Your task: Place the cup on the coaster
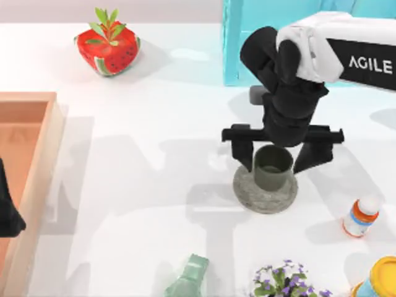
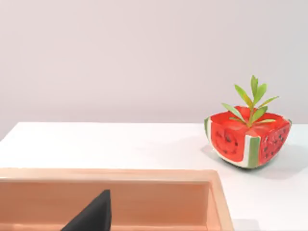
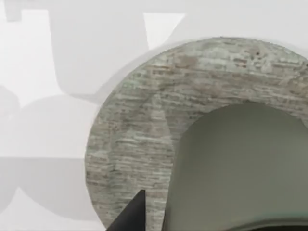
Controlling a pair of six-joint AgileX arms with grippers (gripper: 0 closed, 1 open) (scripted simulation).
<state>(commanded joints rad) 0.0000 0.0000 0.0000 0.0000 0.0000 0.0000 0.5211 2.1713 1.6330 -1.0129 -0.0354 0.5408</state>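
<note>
A plain dark olive cup [image 1: 273, 167], handleless and upright, is seen between the spread fingers of the right gripper [image 1: 282, 158], resting on the mottled grey coaster [image 1: 265, 193].

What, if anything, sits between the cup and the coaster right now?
Nothing visible. The cup already stands over the coaster, with the right gripper straddling it, jaws spread on either side. The bottle stands off to the right.

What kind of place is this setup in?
Likely a rendered tabletop test scene: a plain white table with scattered props, such as a watermelon planter, a wooden tray, and a cup on a coaster.
</note>
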